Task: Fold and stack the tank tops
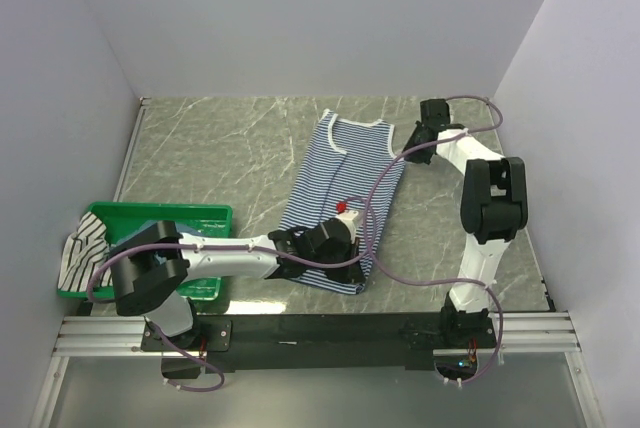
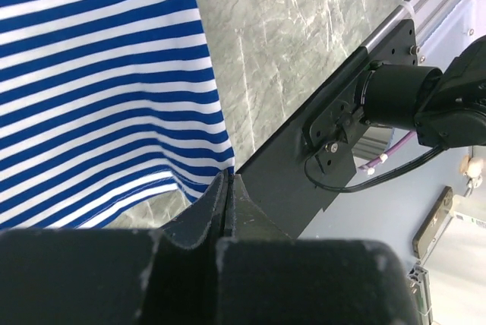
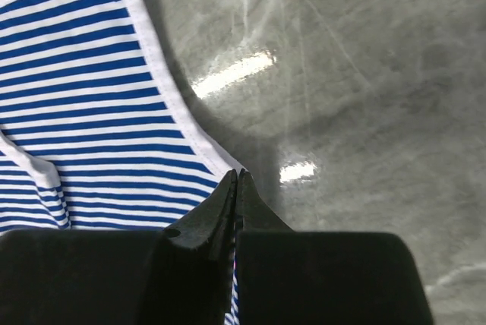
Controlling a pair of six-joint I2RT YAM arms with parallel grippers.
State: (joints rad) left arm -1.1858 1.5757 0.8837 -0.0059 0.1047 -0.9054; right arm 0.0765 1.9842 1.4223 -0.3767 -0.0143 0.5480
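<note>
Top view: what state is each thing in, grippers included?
Navy-striped top: laid out full length, left side folded inward.
Left gripper: shut on its hem.
Right gripper: shut on its white trim.
Basket: upright on table.
Black-striped top: crumpled, hanging over basket rim.

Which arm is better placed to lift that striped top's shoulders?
Right, probably: the right gripper is shut at the armhole trim of the striped tank top; the left gripper sits at its hem.

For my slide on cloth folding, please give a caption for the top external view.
The left hand pinches the fine-striped tank top at its near hem, the right hand at its far edge.
</note>
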